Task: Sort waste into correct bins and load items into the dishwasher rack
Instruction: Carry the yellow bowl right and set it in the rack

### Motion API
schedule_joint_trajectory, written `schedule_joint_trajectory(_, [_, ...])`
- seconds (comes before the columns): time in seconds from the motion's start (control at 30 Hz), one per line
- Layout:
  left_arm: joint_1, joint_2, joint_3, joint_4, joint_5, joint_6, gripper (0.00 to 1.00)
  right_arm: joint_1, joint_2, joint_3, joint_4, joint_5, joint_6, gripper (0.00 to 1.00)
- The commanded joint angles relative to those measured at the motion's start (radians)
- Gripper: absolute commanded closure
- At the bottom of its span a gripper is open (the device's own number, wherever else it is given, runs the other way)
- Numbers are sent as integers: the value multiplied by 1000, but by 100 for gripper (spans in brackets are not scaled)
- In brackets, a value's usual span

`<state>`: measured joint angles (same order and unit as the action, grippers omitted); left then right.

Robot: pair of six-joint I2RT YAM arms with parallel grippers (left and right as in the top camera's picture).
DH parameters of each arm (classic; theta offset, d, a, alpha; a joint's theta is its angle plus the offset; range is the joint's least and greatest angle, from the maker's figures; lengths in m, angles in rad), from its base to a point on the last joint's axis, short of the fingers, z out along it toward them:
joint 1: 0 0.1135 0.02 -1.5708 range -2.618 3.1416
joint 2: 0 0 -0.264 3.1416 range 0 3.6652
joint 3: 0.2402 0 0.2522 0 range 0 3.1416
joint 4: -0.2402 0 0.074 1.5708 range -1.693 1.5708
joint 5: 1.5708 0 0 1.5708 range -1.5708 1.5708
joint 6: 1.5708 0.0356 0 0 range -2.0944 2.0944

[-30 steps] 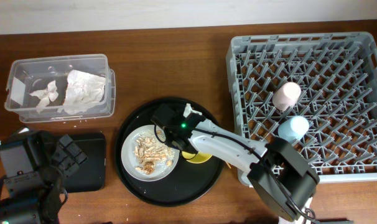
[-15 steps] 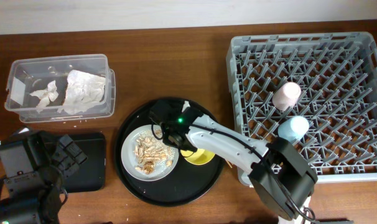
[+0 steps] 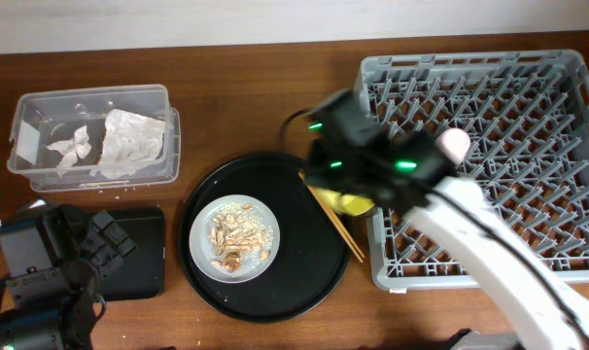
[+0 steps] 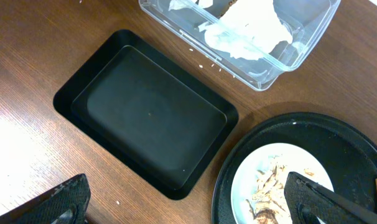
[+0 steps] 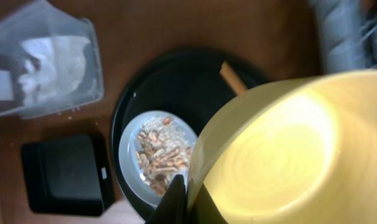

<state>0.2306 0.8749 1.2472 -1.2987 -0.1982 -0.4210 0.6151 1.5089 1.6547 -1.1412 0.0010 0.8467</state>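
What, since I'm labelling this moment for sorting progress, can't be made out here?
Pink cup, overhead: partly covered by the right arm.
Dishwasher rack, overhead: near-left part under that arm, contents hidden.
Yellow bowl, right wrist: fills the view, hiding whatever lies below; rack blurred.
Chopsticks, overhead: upper ends hidden by arm and bowl.

yellow bowl (image 5: 275, 149) held tilted at rack (image 3: 450, 64) edge; scraps (image 3: 238, 238) on plate (image 3: 203, 255).

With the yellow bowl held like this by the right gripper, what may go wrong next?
1. The right gripper pinches the yellow bowl only at its rim, so the bowl may tilt or slip.
2. The pink cup sits in the dishwasher rack near that gripper; the bowl might knock it.
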Motion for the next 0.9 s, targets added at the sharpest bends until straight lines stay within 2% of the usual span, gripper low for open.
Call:
schedule_joint_trajectory(0.0, [4, -4, 4, -1, 0, -13, 1, -158, -140, 15, -102, 73, -202, 96])
schedule_joint_trajectory(0.03, [4, -4, 4, -2, 0, -13, 1, -229, -170, 15, -138, 82, -255, 96])
schedule_joint_trajectory(0.07, [4, -4, 4, -2, 0, -13, 1, -327, -193, 15, -162, 74, -367, 96])
schedule_joint_trajectory(0.1, [4, -4, 4, -2, 0, -13, 1, -422, -198, 15, -167, 23, -496, 96])
schedule_joint_trajectory(0.17, [4, -4, 4, -1, 0, -13, 1, -549, -188, 14, -169, -96, -626, 96])
schedule_joint_trajectory(0.27, [4, -4, 4, -2, 0, -13, 1, -776, -135, 13, -157, -378, -800, 96])
schedule_joint_trajectory(0.37, [4, -4, 4, -2, 0, -13, 1, -907, -55, 12, -163, -726, -994, 96])
schedule_joint_trajectory(0.43, [4, -4, 4, -1, 0, -13, 1, -957, 9, 11, -170, -850, -1017, 96])
schedule_joint_trajectory(0.5, [4, -4, 4, -2, 0, -13, 1, -966, 74, 11, -195, -1017, -1134, 96])
schedule_joint_trajectory(0.6, [4, -4, 4, -1, 0, -12, 1, -996, 145, 11, -158, -1069, -1145, 96])
schedule_joint_trajectory(0.77, [4, -4, 4, -2, 0, -13, 1, -1135, 319, 11, -109, -1149, -1146, 96])
schedule_joint_trajectory(0.87, [4, -4, 4, -2, 0, -13, 1, -1212, 420, 11, -76, -1344, -1188, 96])
